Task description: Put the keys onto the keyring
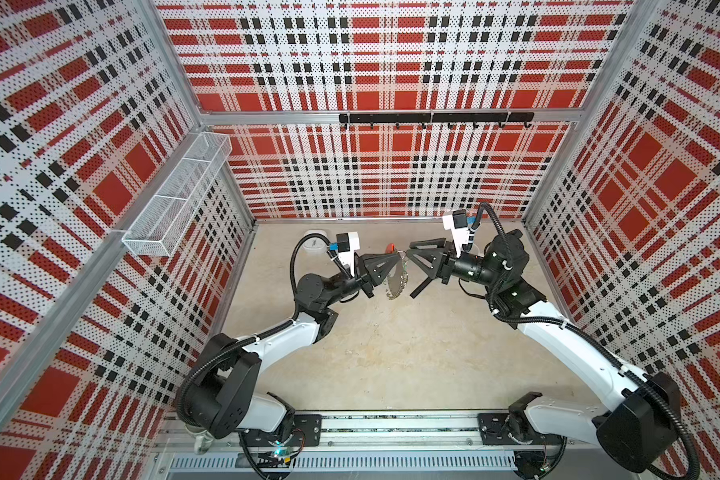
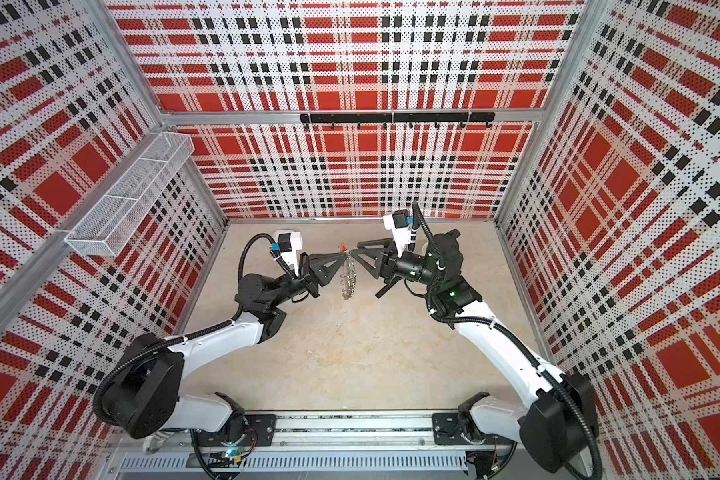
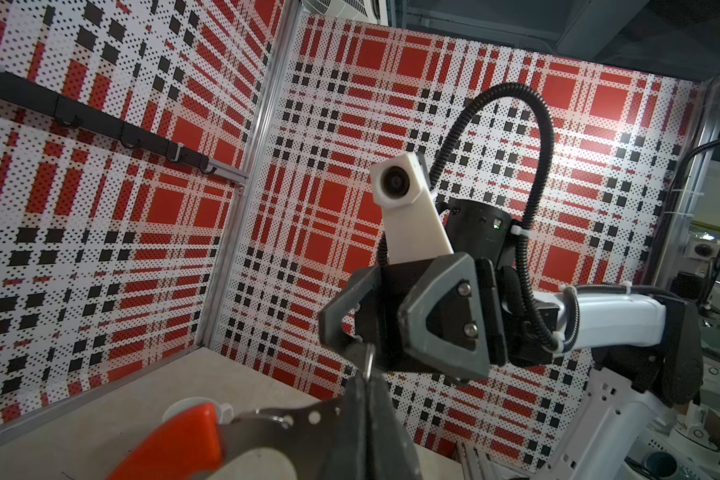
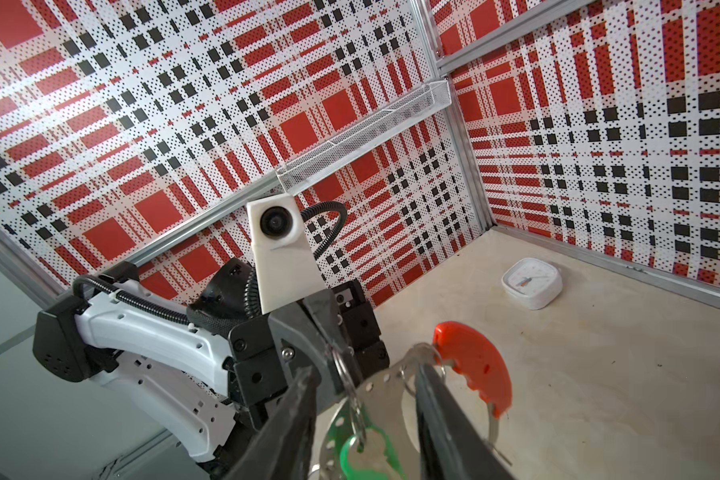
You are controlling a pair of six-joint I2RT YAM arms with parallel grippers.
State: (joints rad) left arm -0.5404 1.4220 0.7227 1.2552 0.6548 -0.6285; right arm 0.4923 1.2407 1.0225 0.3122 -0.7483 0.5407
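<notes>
The keys [image 4: 350, 455] are cut off at the edge, the keyring [image 4: 387, 386] partly behind jaws.

L arm [image 1: 283, 332] & R arm [image 1: 558, 332], same build: long links in white shells, joints in black housings. Biggest black caps, rounded w/ small holes, sit nearest the rail [image 1: 391, 428]. Black base plates [image 1: 304, 428] are bolted onto it, w/ thin red/black wires + a teal light [image 1: 278, 454] by the L one. Black ribbed conduit [image 3: 545, 137] runs along each arm, fixed w/ white zip ties [image 3: 520, 232]. Farthest from the rail: black cylindrical wrist w/ tiny green LED [image 3: 496, 225]; white angular cam mount [image 3: 408, 208], round black lens, blue plug [image 1: 332, 247] behind. L gripper [image 1: 400, 259] & R gripper [image 1: 411, 271] black; fingers [image 3: 412, 316] are open triangular frames, 2 silver screws [image 3: 464, 288] each.
</notes>
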